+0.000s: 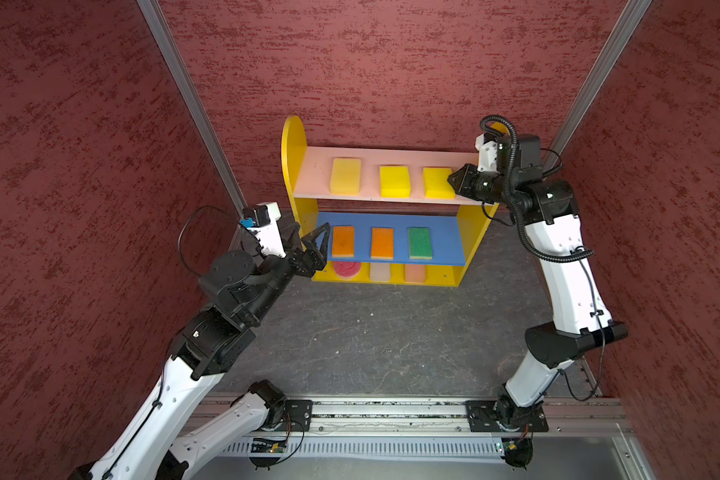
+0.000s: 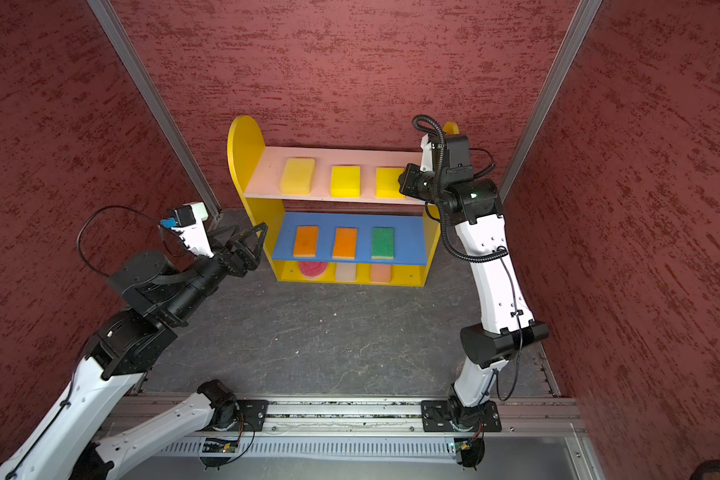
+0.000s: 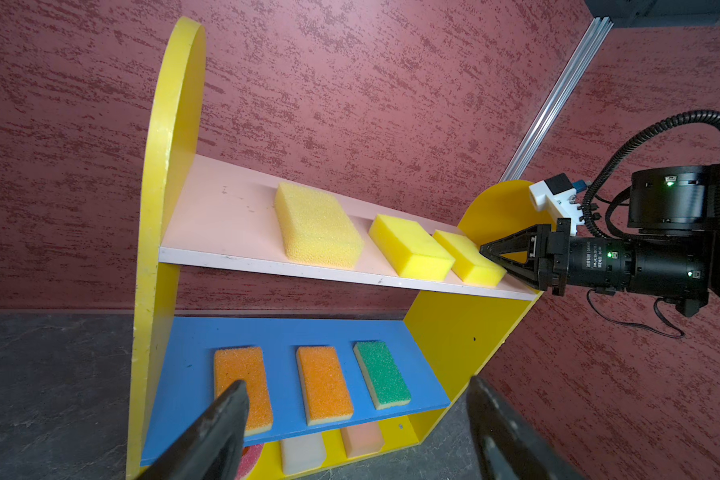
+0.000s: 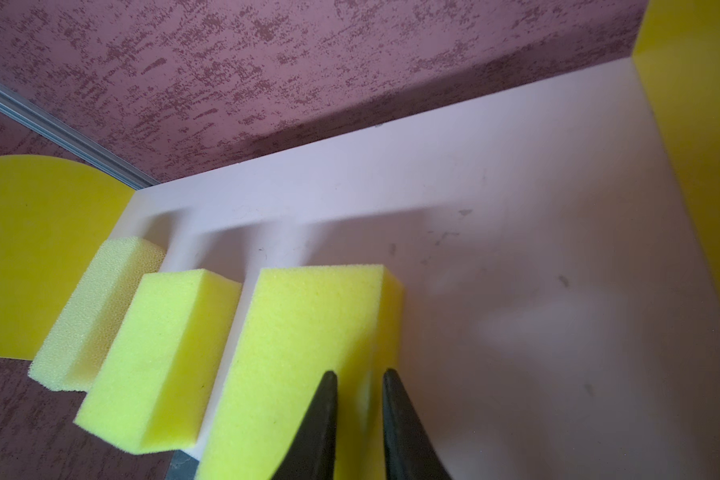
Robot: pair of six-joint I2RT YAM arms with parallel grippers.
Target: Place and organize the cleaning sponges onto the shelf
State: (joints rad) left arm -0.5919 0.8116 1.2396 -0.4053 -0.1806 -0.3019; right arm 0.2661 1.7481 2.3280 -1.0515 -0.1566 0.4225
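Cleaning sponges (image 1: 382, 243): nine, all on the shelf (image 1: 294, 141), which stands at 12 o'clock on the dark table (image 1: 371, 332). Pink board (image 1: 316, 174), 9 to 3 o'clock: coarse yellow sponge (image 1: 345, 176), middle yellow sponge (image 1: 395, 181), end yellow sponge (image 1: 438, 183). Blue board (image 1: 445, 245): two orange sponges (image 1: 343, 241), green-topped sponge (image 1: 420, 243). Yellow base (image 1: 445, 276): round red-pink sponge (image 1: 347, 268), off-white sponge (image 1: 380, 272), peach sponge (image 1: 415, 272); in both top views only their front edges show under the blue board. Left gripper (image 1: 312, 235): just beside the shelf's 9 o'clock panel, about as high as the pink board, fingers spread wide, empty. Right gripper (image 1: 449, 180): at the pink board's 3 o'clock end. The left wrist view gives it side-on, tip meeting the end yellow sponge. Only the right wrist view shows the narrow gap between its fingers, with that sponge's edge in it; whether they squeeze it cannot be told. That view takes in the top tier alone.
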